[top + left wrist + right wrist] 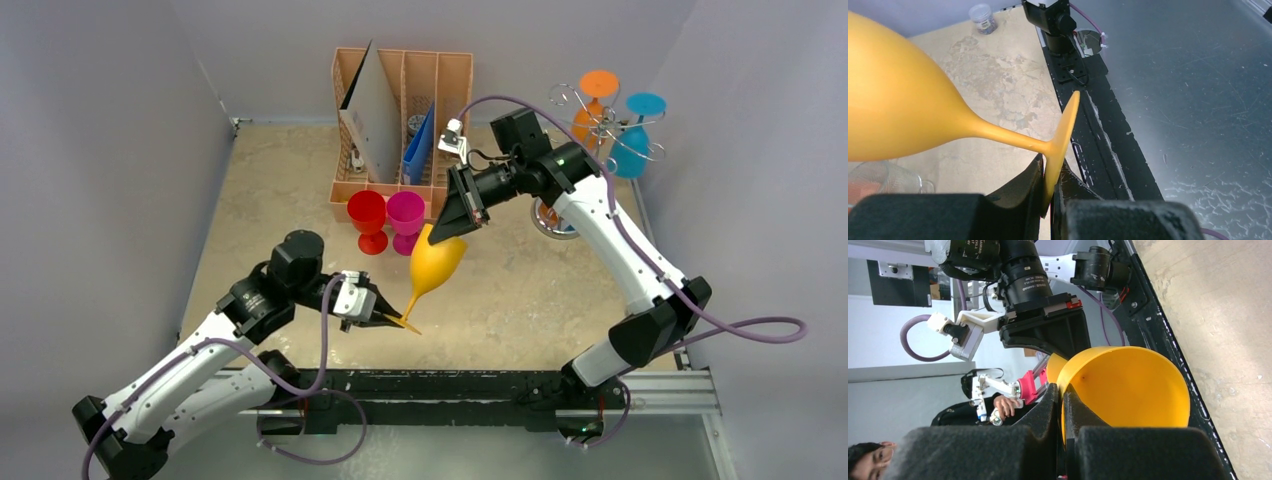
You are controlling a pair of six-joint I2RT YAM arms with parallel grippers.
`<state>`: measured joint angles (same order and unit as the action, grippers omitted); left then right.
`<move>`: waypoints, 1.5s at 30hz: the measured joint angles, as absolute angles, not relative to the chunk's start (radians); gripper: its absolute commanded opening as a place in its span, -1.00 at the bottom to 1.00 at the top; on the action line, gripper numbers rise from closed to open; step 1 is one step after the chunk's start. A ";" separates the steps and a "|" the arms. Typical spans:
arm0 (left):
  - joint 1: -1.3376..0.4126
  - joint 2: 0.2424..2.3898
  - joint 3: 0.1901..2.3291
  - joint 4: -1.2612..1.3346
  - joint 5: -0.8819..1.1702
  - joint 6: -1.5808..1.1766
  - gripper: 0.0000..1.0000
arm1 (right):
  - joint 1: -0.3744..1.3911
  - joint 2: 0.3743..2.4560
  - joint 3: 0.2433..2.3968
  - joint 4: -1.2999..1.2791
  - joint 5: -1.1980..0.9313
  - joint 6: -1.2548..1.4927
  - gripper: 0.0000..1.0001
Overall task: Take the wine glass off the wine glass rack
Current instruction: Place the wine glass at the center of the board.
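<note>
The yellow glass [436,262] was held tilted over mid-counter [540,300], well apart from the rack [612,128] at 2 o'clock, where an orange glass [590,108] and a blue glass [632,148] hung. The left claw [388,320] clamped its foot [1064,131] at 7 o'clock. The right claw [462,226] pinched its rim [1128,352] at 1 o'clock. A red glass [368,218] and a pink glass [405,220] stood near at 11 o'clock. Bare counter lay open toward 4 o'clock.
</note>
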<state>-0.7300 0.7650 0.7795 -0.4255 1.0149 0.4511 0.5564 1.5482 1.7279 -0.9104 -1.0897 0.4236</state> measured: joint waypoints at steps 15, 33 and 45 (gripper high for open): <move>-0.730 0.756 0.760 -0.397 0.936 0.374 -0.18 | 0.573 1.499 1.728 -0.904 -1.066 0.422 -1.00; -0.729 0.707 0.762 -0.384 0.582 0.223 0.89 | 0.597 1.443 1.729 -0.955 -0.673 0.375 -1.00; -0.627 0.775 0.931 -0.548 -0.194 -0.109 1.00 | 0.825 1.458 1.711 -0.963 -0.183 0.348 -1.00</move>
